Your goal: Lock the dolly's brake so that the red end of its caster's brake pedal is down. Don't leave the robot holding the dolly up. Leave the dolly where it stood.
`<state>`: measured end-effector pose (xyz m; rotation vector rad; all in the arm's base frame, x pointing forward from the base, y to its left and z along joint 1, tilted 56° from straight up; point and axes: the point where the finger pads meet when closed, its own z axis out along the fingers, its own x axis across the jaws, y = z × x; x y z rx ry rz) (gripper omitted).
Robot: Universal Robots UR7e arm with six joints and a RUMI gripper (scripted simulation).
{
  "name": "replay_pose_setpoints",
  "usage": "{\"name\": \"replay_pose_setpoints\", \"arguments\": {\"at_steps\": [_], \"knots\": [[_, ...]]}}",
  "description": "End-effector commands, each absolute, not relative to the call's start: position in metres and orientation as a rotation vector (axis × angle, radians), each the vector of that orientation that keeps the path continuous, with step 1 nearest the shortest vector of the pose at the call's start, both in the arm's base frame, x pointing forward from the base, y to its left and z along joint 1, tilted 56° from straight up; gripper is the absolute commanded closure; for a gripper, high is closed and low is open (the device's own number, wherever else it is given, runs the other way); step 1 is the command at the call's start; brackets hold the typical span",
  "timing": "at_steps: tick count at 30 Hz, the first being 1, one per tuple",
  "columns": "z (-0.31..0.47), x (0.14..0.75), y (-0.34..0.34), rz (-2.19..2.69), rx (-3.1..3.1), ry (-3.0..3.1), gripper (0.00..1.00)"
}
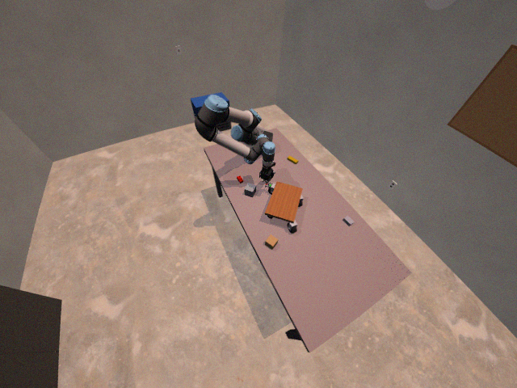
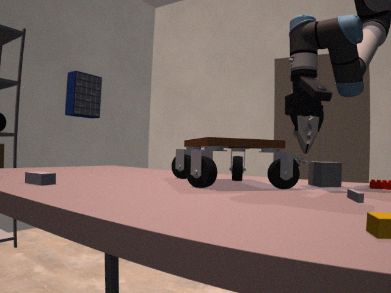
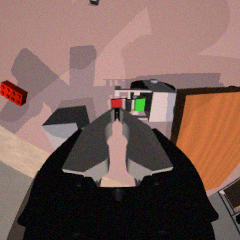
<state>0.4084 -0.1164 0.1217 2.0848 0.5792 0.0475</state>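
The dolly [image 1: 284,201] [image 2: 235,143] has an orange-brown wooden deck and black caster wheels and stands with its wheels on the pink table. One caster at its near corner carries a brake pedal with a red end [image 3: 117,103] and a green end [image 3: 139,104]. My gripper [image 2: 306,151] is shut and empty, pointing straight down. Its fingertips rest right at the red end of the pedal [image 2: 306,154]. In the overhead view the gripper [image 1: 266,179] stands at the dolly's far-left corner.
A grey cube [image 2: 324,173] stands right beside the braked caster. A red toy brick [image 2: 380,184], a small grey block [image 2: 355,195] and a yellow block [image 2: 379,224] lie to the right. Another grey block [image 2: 40,177] lies far left; an orange block [image 1: 271,241] lies near the table's edge.
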Motion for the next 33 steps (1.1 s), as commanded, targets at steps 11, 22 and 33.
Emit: {"name": "replay_pose_setpoints", "arguments": {"at_steps": [11,22,33], "knots": [[0.1219,0.4086,-0.1162,0.048,2.084,0.579,1.00],[0.1199,0.4095,-0.1191,0.048,2.084,0.579,1.00],[0.1178,0.4104,-0.1220,0.048,2.084,0.579,1.00]]}}
